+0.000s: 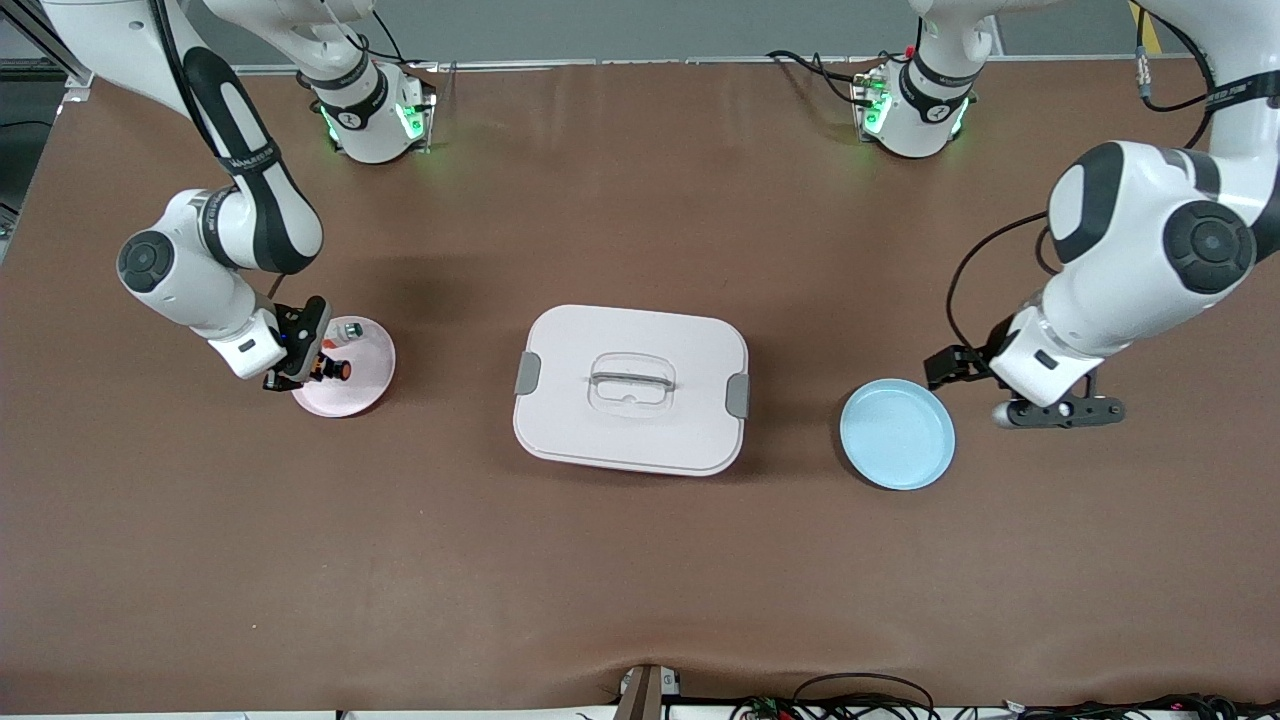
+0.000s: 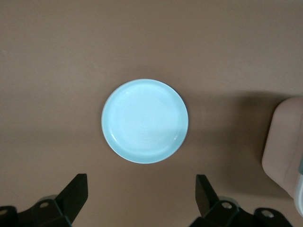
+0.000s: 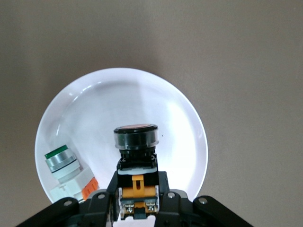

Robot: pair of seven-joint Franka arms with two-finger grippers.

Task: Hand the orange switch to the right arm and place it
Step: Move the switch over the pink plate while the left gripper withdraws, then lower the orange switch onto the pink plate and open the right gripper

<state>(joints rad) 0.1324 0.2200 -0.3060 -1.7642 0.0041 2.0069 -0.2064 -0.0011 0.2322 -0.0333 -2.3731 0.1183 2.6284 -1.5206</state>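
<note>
Currently the right end effector [image 3: 137, 201] hangs over the pink plate [image 1: 368, 385], clamped on the tan-and-black body of the orange switch [image 3: 136, 151], a light, rigid, likely slippery plastic piece best pinched there, while the left end effector [image 2: 142, 196] waits open near the blue plate [image 2: 144, 120].

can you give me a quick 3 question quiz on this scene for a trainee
1. True or false: the right gripper is shut on the orange switch.
2. What lies on the pink plate already?
A. a white switch with a green button
B. a spoon
3. The open left gripper hangs beside which plate?

Key:
1. True.
2. A, the white switch.
3. The blue plate.
</note>
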